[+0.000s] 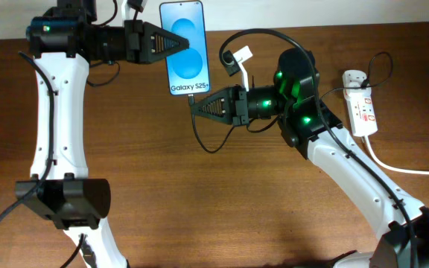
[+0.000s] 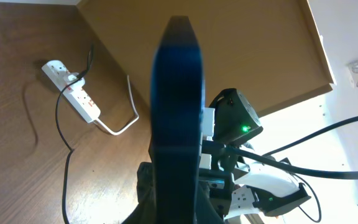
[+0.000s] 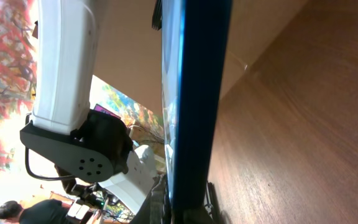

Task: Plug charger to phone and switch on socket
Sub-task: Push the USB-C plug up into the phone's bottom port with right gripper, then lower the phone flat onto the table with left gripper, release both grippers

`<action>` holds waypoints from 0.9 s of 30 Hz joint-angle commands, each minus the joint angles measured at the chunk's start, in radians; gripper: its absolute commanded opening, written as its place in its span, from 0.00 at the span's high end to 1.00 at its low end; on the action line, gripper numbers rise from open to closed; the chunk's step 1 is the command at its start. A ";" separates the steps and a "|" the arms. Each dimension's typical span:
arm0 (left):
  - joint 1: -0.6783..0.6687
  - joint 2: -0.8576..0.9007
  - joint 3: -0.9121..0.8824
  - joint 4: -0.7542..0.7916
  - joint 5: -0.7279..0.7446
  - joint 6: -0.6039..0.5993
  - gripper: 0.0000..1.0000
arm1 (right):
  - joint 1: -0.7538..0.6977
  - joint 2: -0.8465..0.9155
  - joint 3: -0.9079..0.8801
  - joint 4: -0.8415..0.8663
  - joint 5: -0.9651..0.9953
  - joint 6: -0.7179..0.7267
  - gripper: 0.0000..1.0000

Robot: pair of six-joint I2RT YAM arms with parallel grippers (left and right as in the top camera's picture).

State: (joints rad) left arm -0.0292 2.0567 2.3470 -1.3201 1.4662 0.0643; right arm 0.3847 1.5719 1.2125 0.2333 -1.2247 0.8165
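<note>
Brown table point(image 1: 199, 208) below; left claw point(image 1: 176, 42) clamps phone point(image 1: 187, 59); right claw point(image 1: 194, 103) pinches charger point(image 1: 258, 30) at its base.

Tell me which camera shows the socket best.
Overhead: the socket lies face-up, red markings visible. The left wrist view shows the socket at a slant, off to one side; the right wrist view does not show it.

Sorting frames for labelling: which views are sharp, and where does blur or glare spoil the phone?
Overhead: evenly lit, sharp, the phone screen text readable. Left wrist: phone edge-on, blurred up close; right background washed out. Right wrist: phone also close and soft; left background overexposed.
</note>
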 commanded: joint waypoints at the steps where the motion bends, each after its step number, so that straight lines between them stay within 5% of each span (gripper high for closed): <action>1: -0.023 -0.037 0.011 -0.002 0.003 0.021 1.00 | -0.019 -0.010 0.015 0.018 0.027 0.005 0.96; 11: -0.023 -0.037 0.011 -0.002 0.003 0.020 1.00 | -0.019 -0.010 0.015 0.018 0.093 0.012 0.95; 12: -0.023 -0.037 0.011 -0.002 0.003 0.020 1.00 | -0.019 -0.010 0.015 0.018 0.093 0.012 0.91; 14: -0.023 -0.037 0.011 -0.002 -0.028 0.020 1.00 | -0.019 -0.010 0.015 0.018 0.092 0.012 0.65; 17: -0.023 -0.037 0.011 -0.005 -0.079 0.019 1.00 | -0.019 -0.010 0.014 -0.015 0.081 0.012 0.46; 22: -0.022 -0.024 0.011 -0.048 -0.402 -0.061 1.00 | -0.019 -0.010 0.014 -0.202 0.078 -0.065 0.02; 27: -0.027 0.049 0.010 -0.156 -0.655 -0.098 1.00 | -0.019 -0.010 0.014 -0.536 0.232 -0.266 0.02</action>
State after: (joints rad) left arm -0.0540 2.0598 2.3470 -1.4521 0.9108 -0.0162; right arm 0.3698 1.5700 1.2255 -0.2352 -1.0966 0.6598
